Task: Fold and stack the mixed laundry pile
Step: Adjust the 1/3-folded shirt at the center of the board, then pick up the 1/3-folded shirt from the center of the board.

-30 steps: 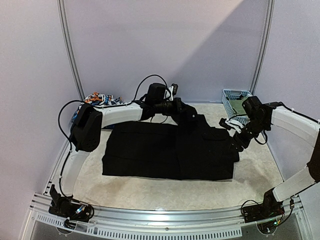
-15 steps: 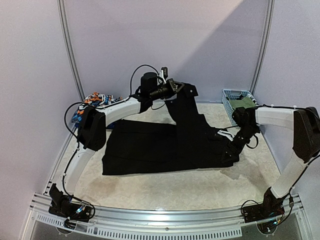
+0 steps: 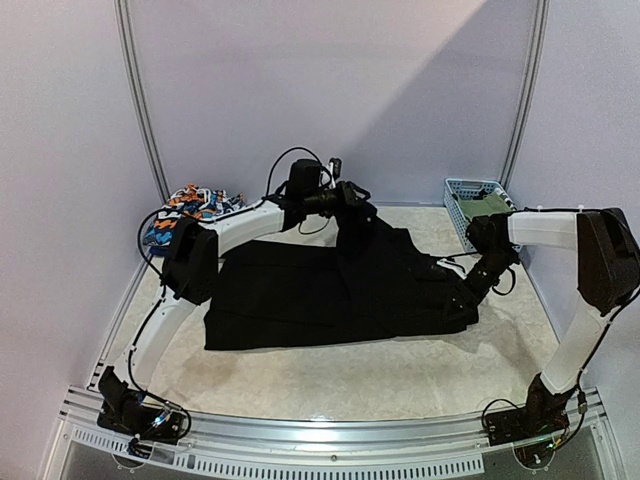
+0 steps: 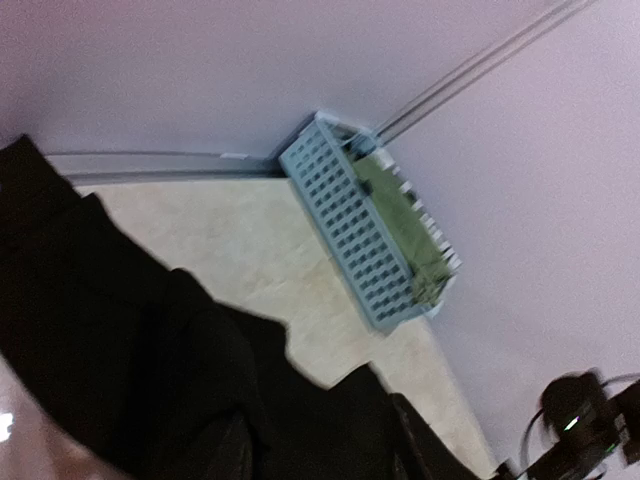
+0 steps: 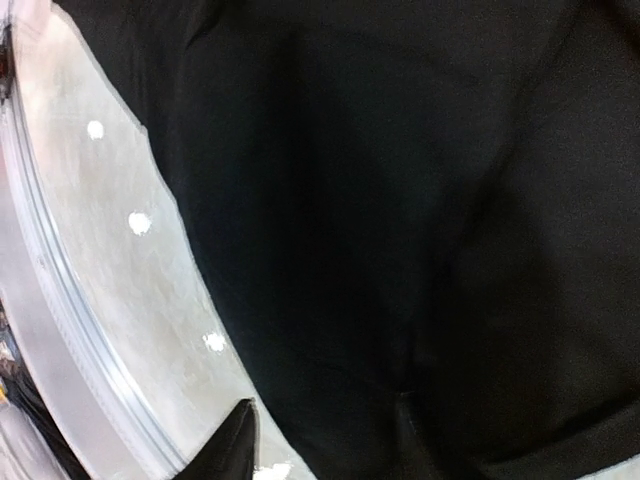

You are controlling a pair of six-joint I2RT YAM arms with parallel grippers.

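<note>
My left gripper (image 3: 352, 206) is letting go of a fold of the long black trousers (image 3: 290, 295) raised off the table (image 3: 400, 375), its jaws opening near the far edge. The rest of the trousers is lying spread flat across the middle. My right gripper (image 3: 466, 292) is resting low at their right edge, with cloth between the jaws; I cannot tell whether they are clamping. The olive-green T-shirt (image 3: 488, 208) is sitting in the light-blue basket (image 3: 458, 196) far right, and the orange-blue-white print (image 3: 195, 202) is lying far left.
</note>
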